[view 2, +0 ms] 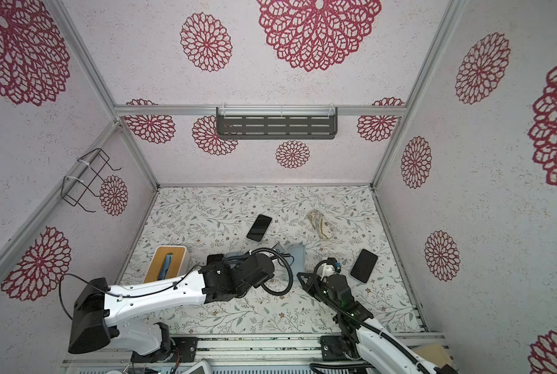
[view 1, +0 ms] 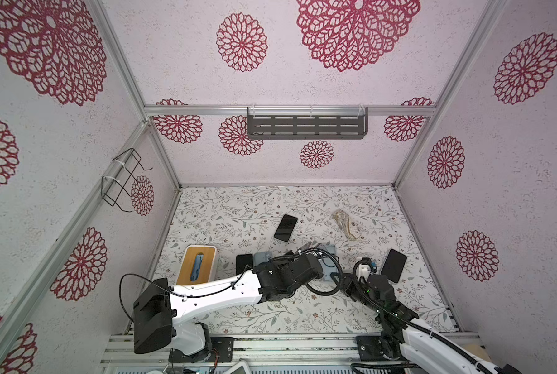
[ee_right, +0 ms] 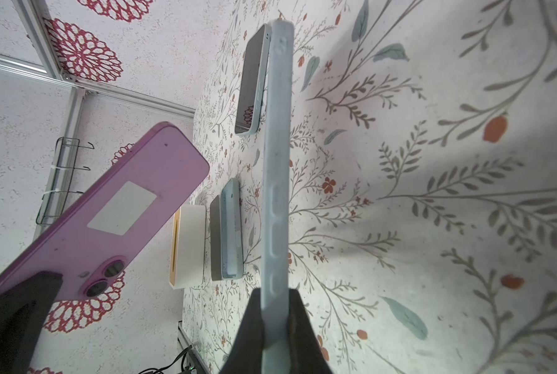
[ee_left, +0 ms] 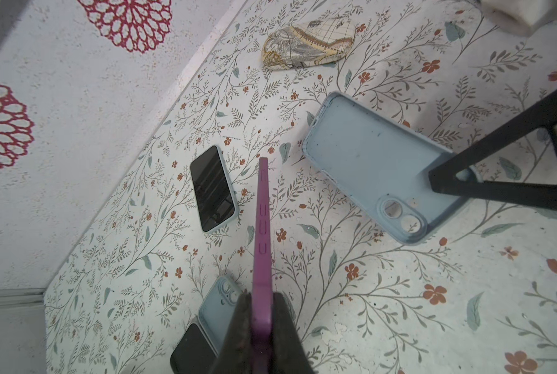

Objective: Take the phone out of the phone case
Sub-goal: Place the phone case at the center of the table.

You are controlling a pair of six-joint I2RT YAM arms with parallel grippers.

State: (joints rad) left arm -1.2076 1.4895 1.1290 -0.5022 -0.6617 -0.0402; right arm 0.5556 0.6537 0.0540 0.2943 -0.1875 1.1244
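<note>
The purple phone is out of its case, and my left gripper is shut on its camera end; it shows edge-on in the left wrist view and by its back in the right wrist view. The empty light-blue phone case hangs just above the table beside it, and my right gripper is shut on its rim. Phone and case are apart. In a top view the case sits between both wrists at mid-table, partly hidden by the left arm.
Another cased phone lies face up further back, a black phone at the right. A dark phone and a blue case lie beside a wooden-topped tissue box at the left. A patterned pouch lies at the back right.
</note>
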